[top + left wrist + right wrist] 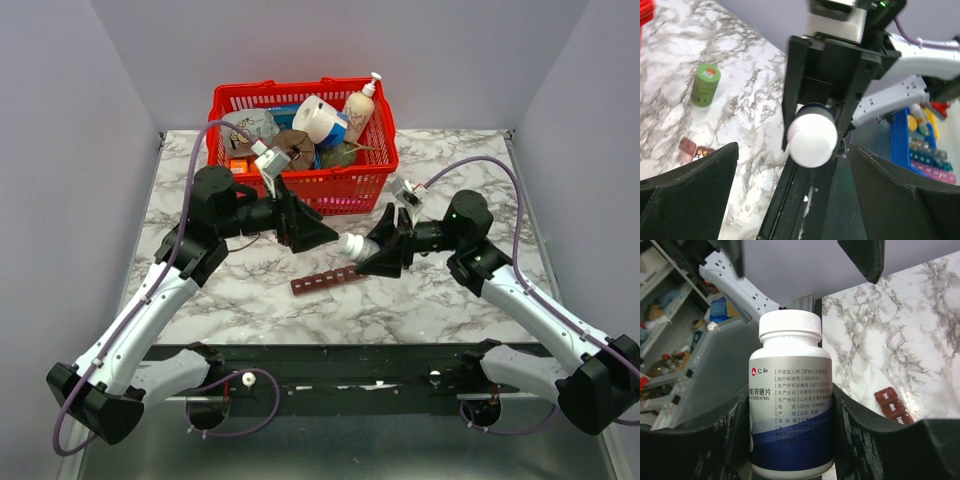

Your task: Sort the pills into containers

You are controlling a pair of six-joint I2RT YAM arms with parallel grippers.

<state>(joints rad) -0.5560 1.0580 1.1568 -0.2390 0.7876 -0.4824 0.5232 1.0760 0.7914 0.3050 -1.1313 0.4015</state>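
Observation:
My right gripper (373, 250) is shut on a white pill bottle (352, 245) with a blue and silver label. It holds the bottle above the table with the white cap pointing toward my left gripper (325, 235). The left gripper is open and empty, a short gap from the cap. In the right wrist view the bottle (791, 400) stands between my fingers (860, 440). In the left wrist view the cap (812, 141) faces the camera between my wide-open fingers (695, 190). The dark-red compartment strip (327, 280) lies on the marble below the bottle. It also shows in the right wrist view (894, 405) and the left wrist view (690, 149).
A big red mesh basket (345, 185) with a tape roll, a pump bottle and other items stands at the back, just behind the left gripper. A small green can (705, 85) stands on the marble table (450, 300). The table's black front rail (340, 365) runs along the near edge.

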